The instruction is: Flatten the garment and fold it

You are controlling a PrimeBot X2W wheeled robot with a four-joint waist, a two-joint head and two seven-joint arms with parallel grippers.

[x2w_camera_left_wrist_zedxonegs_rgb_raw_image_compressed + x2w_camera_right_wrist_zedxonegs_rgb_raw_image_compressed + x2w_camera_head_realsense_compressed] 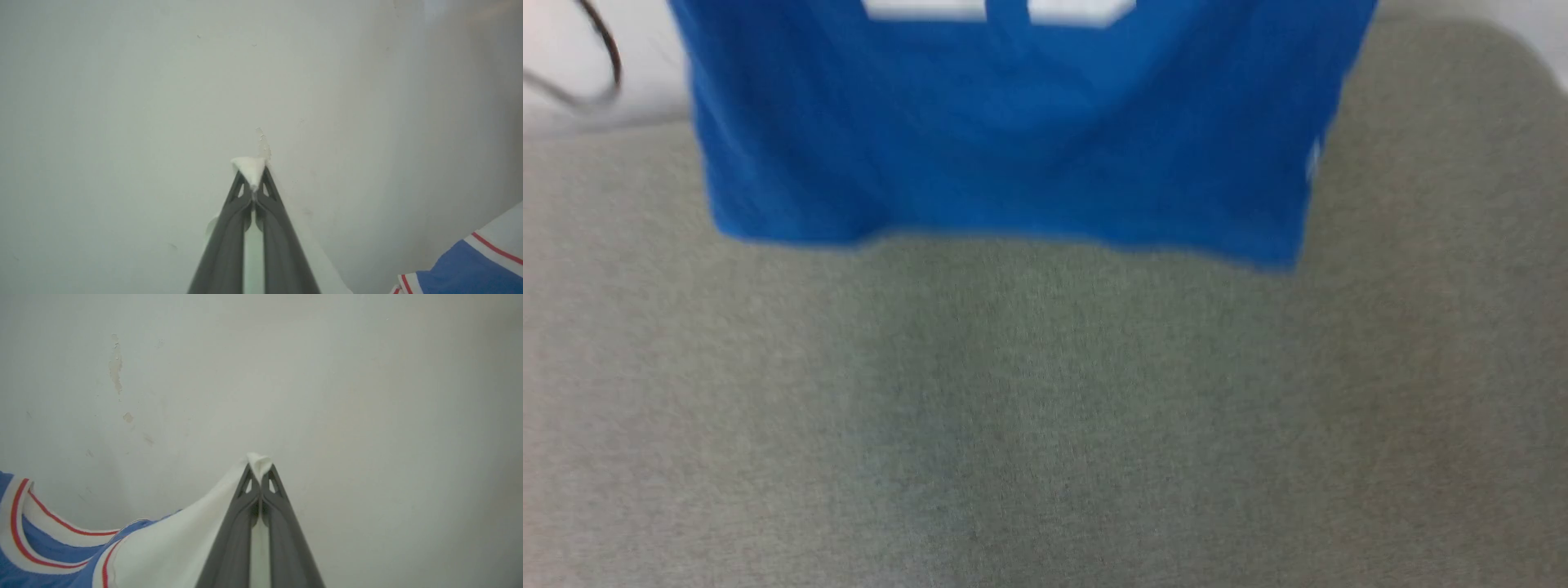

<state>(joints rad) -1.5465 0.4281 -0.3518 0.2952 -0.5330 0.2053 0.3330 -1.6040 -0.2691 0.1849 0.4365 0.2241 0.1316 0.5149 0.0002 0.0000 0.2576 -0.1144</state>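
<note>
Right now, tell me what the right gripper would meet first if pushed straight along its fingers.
Probably the plain pale wall ahead. The right gripper, shut on a white corner of the bright blue jersey garment, has nothing else in line; distance is unclear.

garment [1013,139] blurred, top cut off

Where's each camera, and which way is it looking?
Head view: on the robot's head, looking forward and down at the blue shirt over a grey surface.
Left wrist view: on the left wrist, looking along the left pincer, shut on a white shirt tip, at a pale wall.
Right wrist view: on the right wrist, looking along the right pincer, shut on white shirt cloth, at a pale wall.
Shared: both wrist views show the shirt's red-striped trim.
</note>
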